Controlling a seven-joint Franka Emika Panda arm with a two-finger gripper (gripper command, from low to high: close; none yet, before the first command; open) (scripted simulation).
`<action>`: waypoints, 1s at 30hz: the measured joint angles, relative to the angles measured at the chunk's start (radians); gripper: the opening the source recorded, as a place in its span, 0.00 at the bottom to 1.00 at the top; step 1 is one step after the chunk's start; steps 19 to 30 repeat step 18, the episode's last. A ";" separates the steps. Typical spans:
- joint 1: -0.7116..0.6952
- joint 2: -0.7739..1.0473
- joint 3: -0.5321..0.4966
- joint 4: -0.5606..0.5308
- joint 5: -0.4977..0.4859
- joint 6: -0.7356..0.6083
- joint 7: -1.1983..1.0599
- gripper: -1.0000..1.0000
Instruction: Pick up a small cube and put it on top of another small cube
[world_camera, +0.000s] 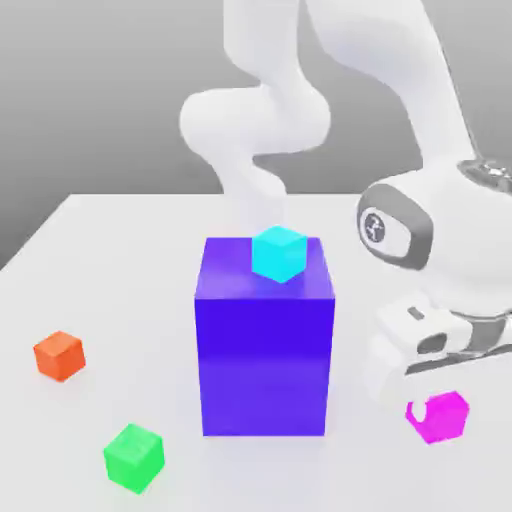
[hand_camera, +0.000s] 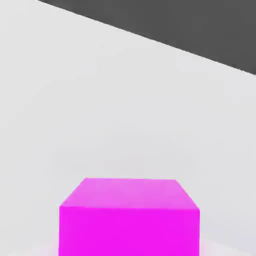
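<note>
In the exterior view, four small cubes and one large block are on or above the white table (world_camera: 110, 240): a cyan cube (world_camera: 278, 253) atop the blue-purple block (world_camera: 264, 340) at centre, an orange cube (world_camera: 59, 355) at left, a green cube (world_camera: 133, 457) at lower left, and the magenta cube (world_camera: 439, 416) at lower right. The gripper (world_camera: 425, 400) (one arm) is clamped on the magenta cube.

In the hand view, one magenta cube (hand_camera: 129, 220) is held above the table (hand_camera: 100, 100).
</note>
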 joint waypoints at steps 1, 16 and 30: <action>-0.033 -0.012 -0.018 -0.005 0.012 -0.005 -0.039 0.00; -0.391 0.037 -0.222 -0.049 0.174 0.109 -0.481 1.00; -0.391 0.037 -0.222 -0.049 0.174 0.109 -0.481 1.00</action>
